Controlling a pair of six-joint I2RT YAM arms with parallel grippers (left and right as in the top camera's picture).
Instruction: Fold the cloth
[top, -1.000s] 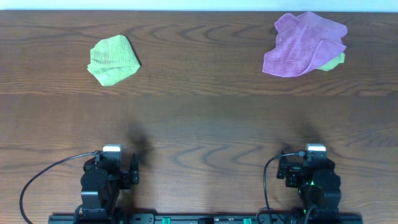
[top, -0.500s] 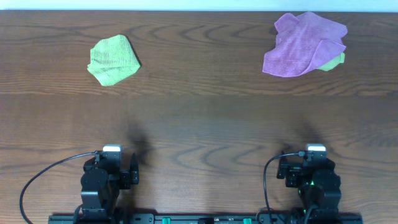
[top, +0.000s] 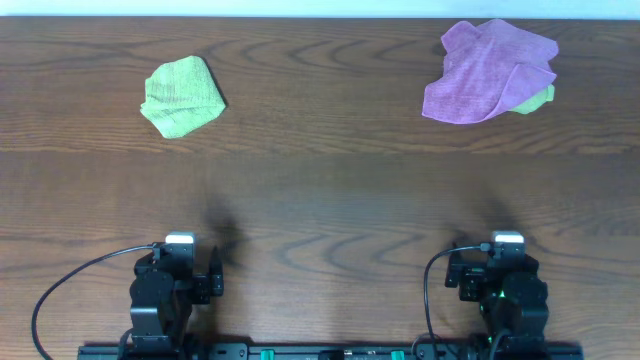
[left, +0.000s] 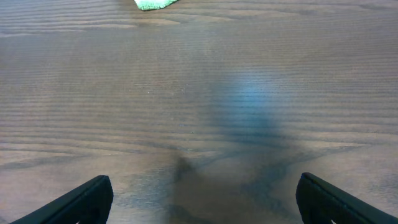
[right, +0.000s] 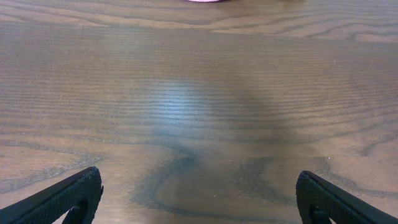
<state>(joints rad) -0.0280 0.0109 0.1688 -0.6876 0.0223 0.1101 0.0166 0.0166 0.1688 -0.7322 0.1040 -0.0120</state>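
A crumpled green cloth (top: 181, 96) lies at the far left of the table; its near edge shows at the top of the left wrist view (left: 154, 4). A crumpled purple cloth (top: 489, 71) lies at the far right, on top of another green cloth (top: 538, 99) that peeks out at its right edge. A pink sliver of the purple cloth shows at the top of the right wrist view (right: 205, 1). My left gripper (left: 202, 199) is open and empty over bare wood at the near edge. My right gripper (right: 199, 198) is open and empty too, far from the cloths.
The dark wooden table (top: 320, 190) spans the whole view. Both arm bases (top: 165, 300) (top: 505, 295) sit at the near edge with cables looping beside them.
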